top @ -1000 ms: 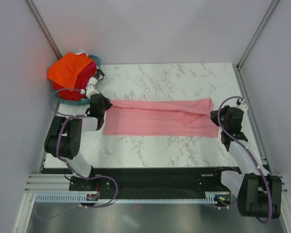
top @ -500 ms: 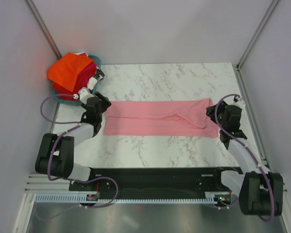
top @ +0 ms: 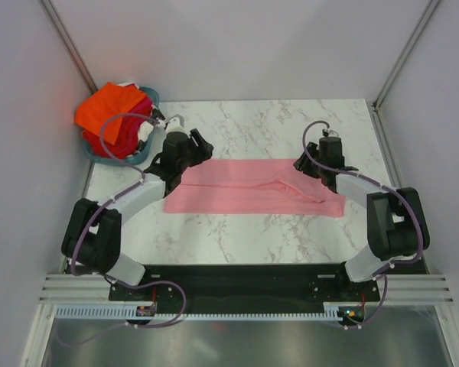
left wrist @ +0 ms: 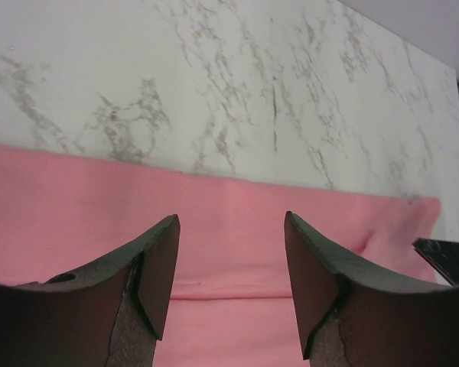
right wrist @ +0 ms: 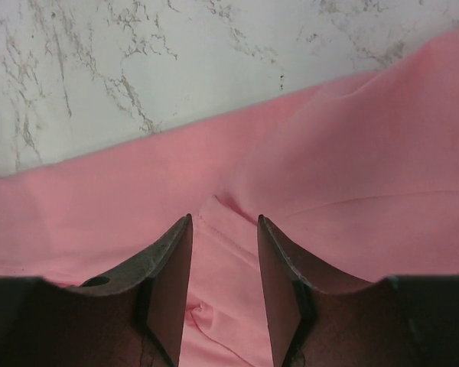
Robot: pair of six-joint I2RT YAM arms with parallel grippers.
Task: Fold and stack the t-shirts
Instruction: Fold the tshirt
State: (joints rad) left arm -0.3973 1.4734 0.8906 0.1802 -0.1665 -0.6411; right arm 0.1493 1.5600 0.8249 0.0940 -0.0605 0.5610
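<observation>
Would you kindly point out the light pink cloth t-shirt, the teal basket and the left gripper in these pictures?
Light pink cloth t-shirt (top: 237,187): top external view, middle of the flat cloth.
Teal basket (top: 154,97): top external view, far right rim.
Left gripper (left wrist: 231,223): left wrist view, midway between its open fingertips.

Lab cell: white walls (top: 252,46), marble table (top: 252,122).

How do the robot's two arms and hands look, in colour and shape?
The left arm and right arm have white links between bulky black joints. A greyish-purple cable loops along each. The left hand and right hand each carry two dark, wedge-shaped, tapering fingers. No markings are readable.
</observation>
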